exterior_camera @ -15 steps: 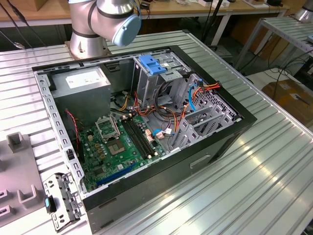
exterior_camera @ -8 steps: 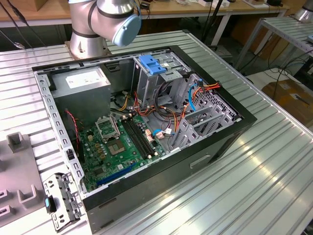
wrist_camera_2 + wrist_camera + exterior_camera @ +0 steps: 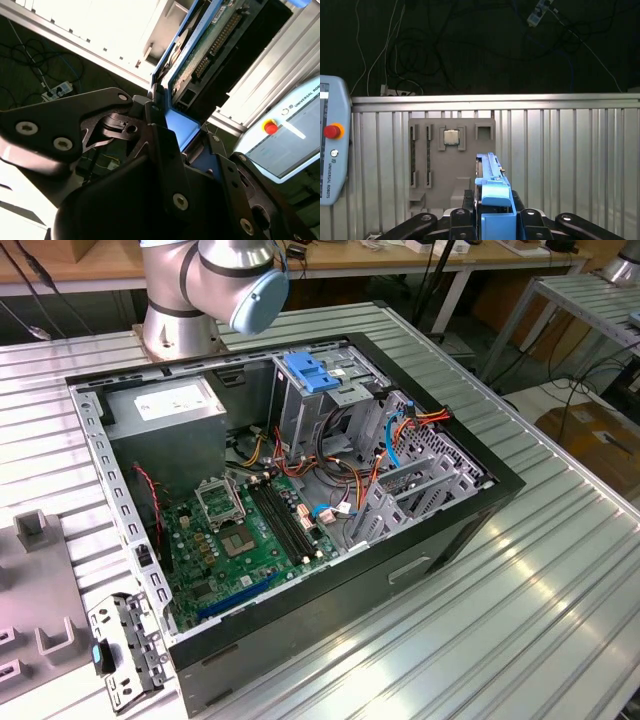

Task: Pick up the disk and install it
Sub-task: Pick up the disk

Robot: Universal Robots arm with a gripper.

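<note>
Disk [image 3: 493,196]: one, blue-railed, clamped edge-on in single gripper [image 3: 492,217], over ribbed metal table [image 3: 570,150]. Near it, one grey fixture plate [image 3: 435,165] bearing one chip [image 3: 451,136]. One open computer case [image 3: 300,490] in exterior view.

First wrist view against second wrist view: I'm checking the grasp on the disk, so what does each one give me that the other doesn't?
First wrist view: the disk seen edge-on along its blue carrier rail, and beyond it a grey fixture plate holding a processor chip on the ribbed metal table.
Second wrist view: the disk's green circuit-board face and connectors.
Both wrist views: the gripper shut on the disk's blue rail, and the teach pendant with its red button.
</note>
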